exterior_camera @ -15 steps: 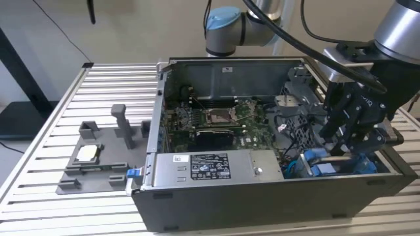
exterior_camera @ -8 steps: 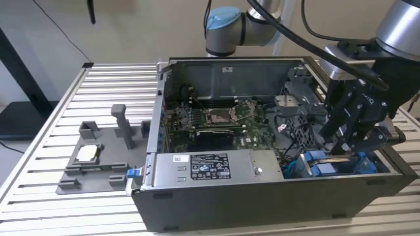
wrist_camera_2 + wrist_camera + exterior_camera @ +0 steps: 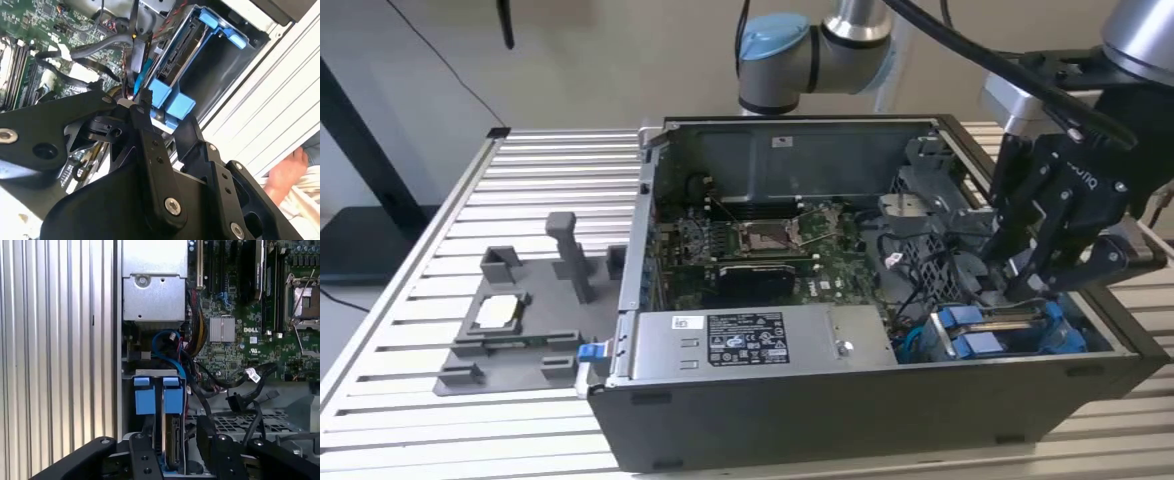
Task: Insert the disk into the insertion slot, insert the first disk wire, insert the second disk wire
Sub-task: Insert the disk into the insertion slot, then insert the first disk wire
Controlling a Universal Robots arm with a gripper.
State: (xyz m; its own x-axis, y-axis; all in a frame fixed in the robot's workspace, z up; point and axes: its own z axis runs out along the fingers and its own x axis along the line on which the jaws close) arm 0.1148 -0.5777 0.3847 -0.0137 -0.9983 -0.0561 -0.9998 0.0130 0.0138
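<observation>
**Open computer case with the disk seated.** We are viewing a dark computer case (image 3: 881, 410) lying open on a slatted metal table (image 3: 560, 170). The gripper (image 3: 1014, 290) is hanging inside the case at the exterior view's right, directly over the insertion slot (image 3: 156, 372) near the case's corner. The disk (image 3: 172, 440) is sitting on edge in that slot, with its blue carrier tabs (image 3: 155, 399) lying just beside the case wall. In the first wrist view we are seeing the black fingers (image 3: 145, 460) standing apart on either side of the disk's end. A gap is showing beside one of them, and they are clasping nothing that we can make out. A black cable with a white tag (image 3: 252, 374) is lying across the circuit board (image 3: 761, 235) beside the slot. The silver power-supply box (image 3: 747, 340) is sitting along the case's near wall in the exterior view. In the second wrist view a person's hand (image 3: 287, 172) is showing beyond the table's slats.
</observation>
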